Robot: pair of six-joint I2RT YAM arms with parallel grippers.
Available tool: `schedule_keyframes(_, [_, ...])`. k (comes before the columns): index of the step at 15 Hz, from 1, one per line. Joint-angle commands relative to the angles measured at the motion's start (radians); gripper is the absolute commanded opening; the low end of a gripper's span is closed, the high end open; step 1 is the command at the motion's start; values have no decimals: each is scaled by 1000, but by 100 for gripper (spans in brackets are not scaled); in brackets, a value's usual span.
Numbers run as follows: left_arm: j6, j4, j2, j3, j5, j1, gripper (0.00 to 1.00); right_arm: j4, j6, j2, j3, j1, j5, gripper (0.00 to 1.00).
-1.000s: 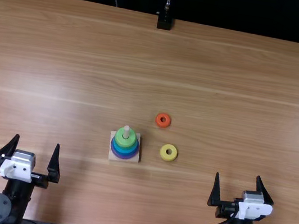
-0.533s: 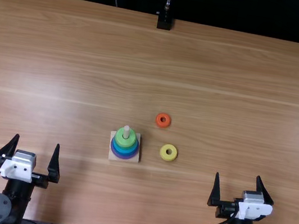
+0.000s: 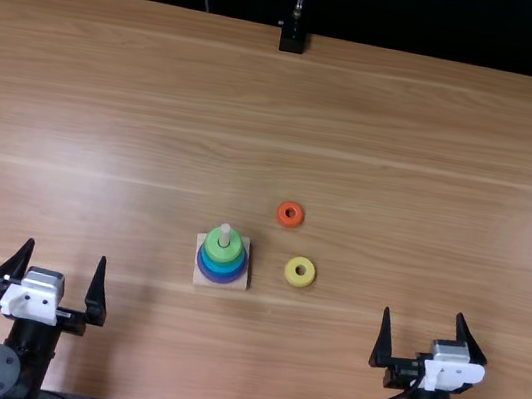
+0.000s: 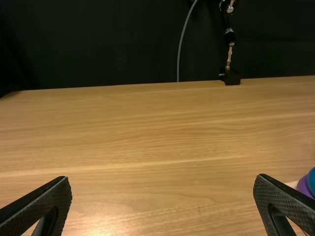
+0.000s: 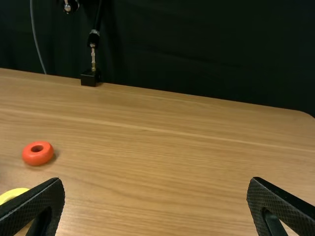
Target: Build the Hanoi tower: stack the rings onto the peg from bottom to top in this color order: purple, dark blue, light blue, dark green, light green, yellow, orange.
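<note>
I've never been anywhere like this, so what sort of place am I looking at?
Probably a robotics lab or test bench: two robot arms stand at a wooden table, a stacking toy sits between them, and a dark curtain seems to hang behind.

L end effector (image 3: 68, 250) wide open, aimed fwd; R end effector (image 3: 424, 313) ditto, well apart from L.

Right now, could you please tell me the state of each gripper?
Left gripper: open, its fingers wide apart, holding nothing.
Right gripper: open, its fingers wide apart, holding nothing.
</note>
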Motion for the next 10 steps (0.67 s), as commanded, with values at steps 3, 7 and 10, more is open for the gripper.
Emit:
schedule_keyframes(3, [6, -6, -12, -25, 6, 2, 100, 12, 3, -12, 86, -12, 11, 100])
schedule_keyframes(7, [6, -6, -12, -25, 6, 2, 100, -6, -1, 204, 382, -3, 11, 100])
schedule_keyframes(10, [6, -6, -12, -25, 6, 2, 100, 7, -3, 384, 497, 20, 9, 100])
